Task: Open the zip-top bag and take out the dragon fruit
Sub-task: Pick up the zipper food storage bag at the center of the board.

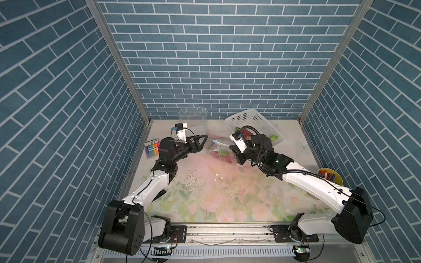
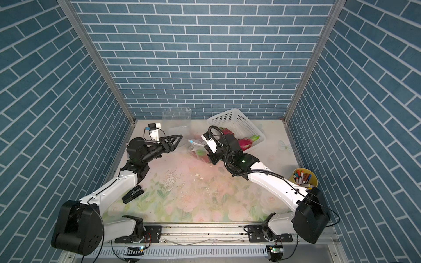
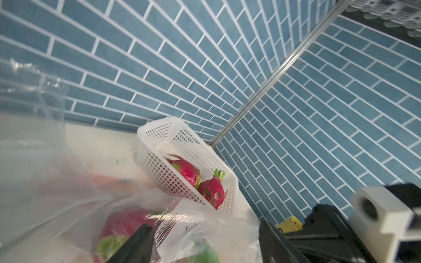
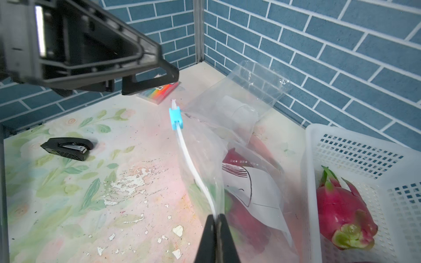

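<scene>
L gripper (image 1: 203,143): fingers spread wide, nothing between them. We find it near the slider end of the bag, not touching.
R gripper (image 4: 215,227): fingers pressed together on the white zip strip of the zip-top bag (image 4: 205,164), pinching it at the end opp. the slider.
Slider (image 4: 175,118): blue, at the far end of the strip from the R gripper, on the L gripper's side. The strip runs raised off the table between the two.
Bag mouth: we cannot tell whether it is parted or sealed.
Dragon fruit (image 4: 246,218): inside the zip-top bag, pink w/ green, partly behind a white printed label on the bag.
Bag position: on the table (image 1: 216,193), rear half, between the grippers and just beside the basket.
Basket (image 1: 250,118): white, perforated, rear right. We note two loose fruits (image 3: 186,170) in it, pink w/ green tips, touching each other.
Second clear bag (image 4: 246,91): against the back wall, just behind the zip-top bag, w/ a white roll-like item inside.
Stapler (image 4: 68,145): black, flat on the table, left side, well apart from the bag.
Colour card (image 1: 151,149): by the left wall, beside the L arm.
Yellow cup (image 2: 303,177): holds markers, at the right edge of the table, near the R arm.
</scene>
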You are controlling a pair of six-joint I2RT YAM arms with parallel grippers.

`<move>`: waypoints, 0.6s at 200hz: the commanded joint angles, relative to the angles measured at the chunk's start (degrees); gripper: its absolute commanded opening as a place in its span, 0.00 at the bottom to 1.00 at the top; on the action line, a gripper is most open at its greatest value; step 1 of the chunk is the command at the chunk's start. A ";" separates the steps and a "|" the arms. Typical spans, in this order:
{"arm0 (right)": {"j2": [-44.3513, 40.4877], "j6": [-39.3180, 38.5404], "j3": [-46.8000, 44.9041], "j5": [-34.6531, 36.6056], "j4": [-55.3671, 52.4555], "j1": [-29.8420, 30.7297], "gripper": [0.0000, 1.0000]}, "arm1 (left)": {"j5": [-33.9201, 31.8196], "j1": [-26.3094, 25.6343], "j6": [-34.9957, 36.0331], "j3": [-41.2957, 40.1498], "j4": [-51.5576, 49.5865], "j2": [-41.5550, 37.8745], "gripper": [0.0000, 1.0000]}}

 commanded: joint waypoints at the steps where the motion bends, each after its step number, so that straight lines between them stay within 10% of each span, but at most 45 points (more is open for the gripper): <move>1: -0.50 3.58 2.09 -6.13 0.98 -1.43 0.00 | 6.75 0.32 5.94 -3.02 14.41 -0.24 0.81; 50: -0.72 7.40 2.48 -12.55 2.17 -5.05 0.00 | 20.80 -0.49 6.56 1.38 20.74 7.05 0.79; 120: -0.81 10.86 3.33 -15.70 1.68 -7.95 0.00 | 22.30 -5.71 21.56 10.58 7.83 16.16 0.78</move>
